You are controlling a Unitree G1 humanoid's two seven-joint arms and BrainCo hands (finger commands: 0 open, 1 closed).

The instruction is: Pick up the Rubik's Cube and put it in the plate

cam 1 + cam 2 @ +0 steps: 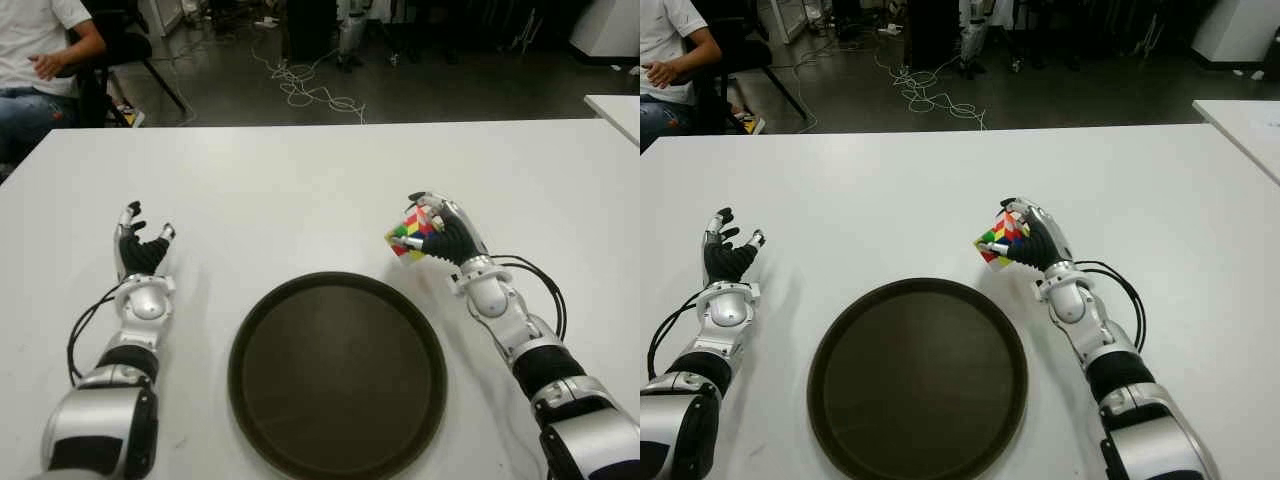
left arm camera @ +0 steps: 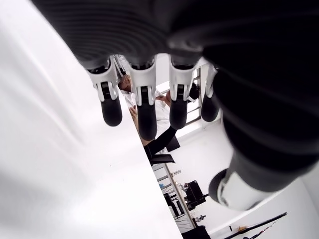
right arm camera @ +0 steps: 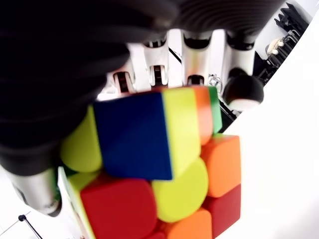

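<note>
My right hand (image 1: 432, 228) is shut on the Rubik's Cube (image 1: 410, 236), which is tilted on one corner and held just above the white table (image 1: 300, 180). In the right wrist view the cube (image 3: 164, 164) fills the picture, its blue, yellow, red and orange tiles pressed between fingers and thumb. The round dark plate (image 1: 337, 372) lies on the table in front of me, with nothing on it; the cube is just beyond its far right rim. My left hand (image 1: 142, 240) shows to the left of the plate, fingers spread and holding nothing.
A person in a white shirt (image 1: 35, 50) sits on a chair beyond the table's far left corner. Cables (image 1: 310, 90) lie on the floor behind the table. Another white table's corner (image 1: 615, 108) shows at the far right.
</note>
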